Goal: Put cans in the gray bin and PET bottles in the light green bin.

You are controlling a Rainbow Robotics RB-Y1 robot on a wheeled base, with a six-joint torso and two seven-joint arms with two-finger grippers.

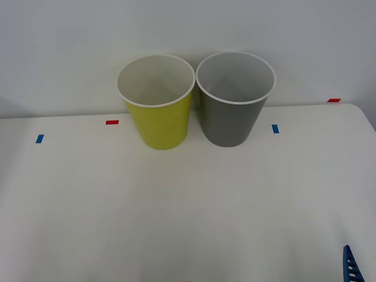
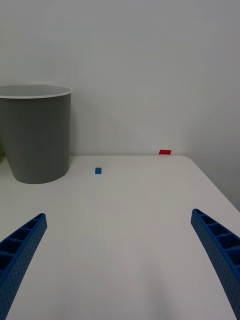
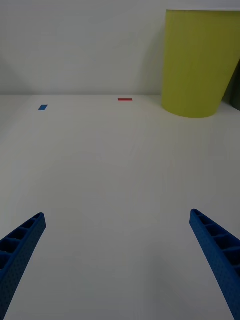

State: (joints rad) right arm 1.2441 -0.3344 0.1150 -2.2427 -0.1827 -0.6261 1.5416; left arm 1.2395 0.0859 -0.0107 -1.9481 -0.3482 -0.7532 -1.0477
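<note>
The light green bin [image 1: 157, 111] stands upright at the back of the white table, and the gray bin [image 1: 234, 103] stands right beside it on the right, almost touching. What shows of both insides is bare. Cans and PET bottles are out of view. My right gripper [image 2: 120, 260] is open high over the table's near right part, with one blue fingertip [image 1: 351, 265] at the front view's lower right corner; the gray bin [image 2: 36, 134] is far ahead of it. My left gripper [image 3: 117, 260] is open above the near left table, the light green bin [image 3: 197, 62] far ahead.
Small tape marks lie on the table [image 1: 188, 205]: a blue mark [image 1: 39, 138] and a red mark [image 1: 111, 122] on the left, a blue mark [image 1: 275, 128] and a red mark [image 1: 333, 100] on the right. A pale wall rises behind the bins.
</note>
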